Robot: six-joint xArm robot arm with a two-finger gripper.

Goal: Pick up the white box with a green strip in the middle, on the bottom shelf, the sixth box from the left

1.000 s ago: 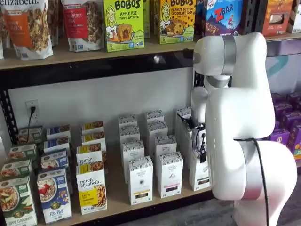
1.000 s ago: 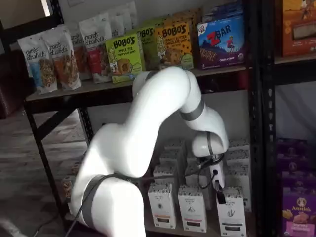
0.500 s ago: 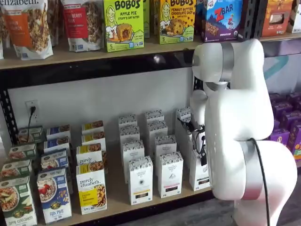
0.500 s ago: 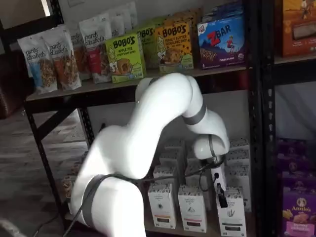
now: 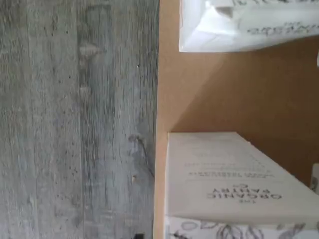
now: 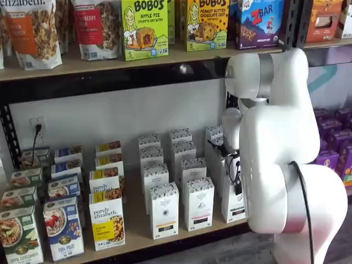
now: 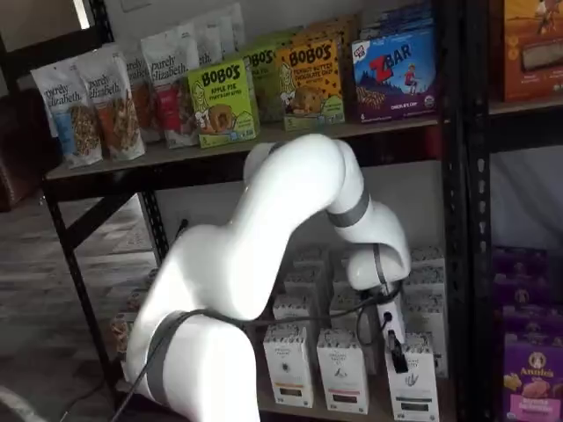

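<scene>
Hanging at lower right in both shelf views, the gripper (image 7: 395,352) sits over the white box (image 7: 413,384) at the shelf's (image 6: 137,234) front edge; whether its fingers are spread cannot be told.

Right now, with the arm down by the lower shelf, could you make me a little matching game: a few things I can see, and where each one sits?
Things:
1. Bobo's Apple Pie box
2. Z Bar box
3. purely elizabeth box
4. pincer

Places:
A. front of the bottom shelf, yellow label
B. at the top of the front right white box
C. upper shelf, green and yellow
D. upper shelf, blue

Pairs: 1-C, 2-D, 3-A, 4-B
</scene>
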